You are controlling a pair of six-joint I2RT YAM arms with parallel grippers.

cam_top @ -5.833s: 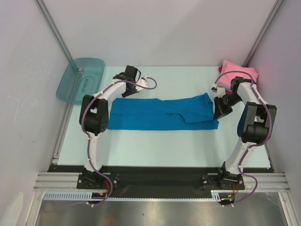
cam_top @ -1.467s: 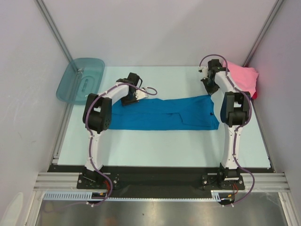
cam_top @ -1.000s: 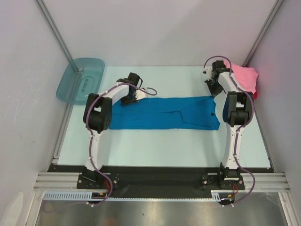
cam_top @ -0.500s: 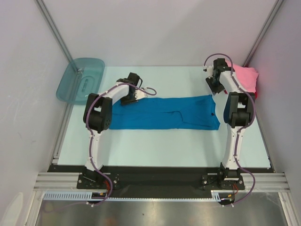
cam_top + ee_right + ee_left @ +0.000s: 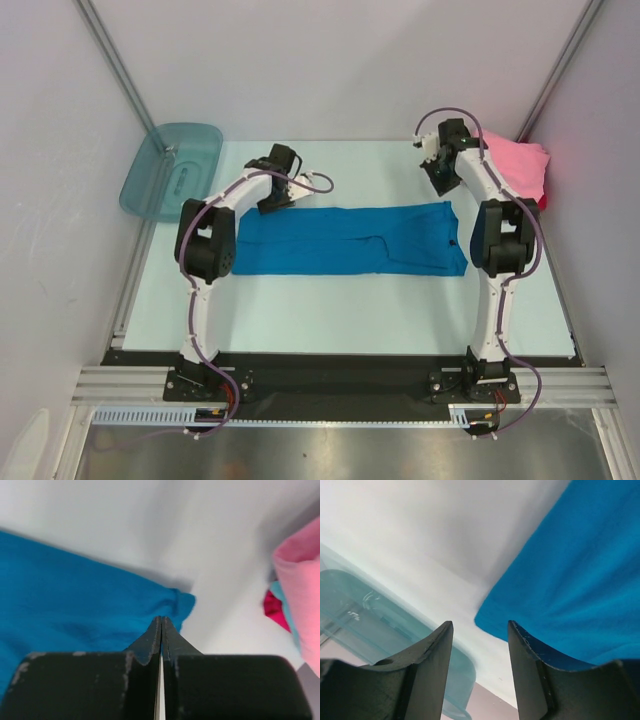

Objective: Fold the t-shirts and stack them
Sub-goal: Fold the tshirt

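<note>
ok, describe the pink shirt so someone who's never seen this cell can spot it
Look at the far right corner of the pale table, by the wall. The pink t-shirt tops a small pile there, with a red edge and a light blue edge peeking out beneath. It is the only pink cloth; the bright blue t-shirt lies spread flat mid-table.

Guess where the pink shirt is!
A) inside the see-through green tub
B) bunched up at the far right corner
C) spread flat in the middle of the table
B: the pink shirt sits bunched at the far right corner of the table. The shirt spread flat in the middle is the blue shirt, and the tub is far off on the left.
</note>
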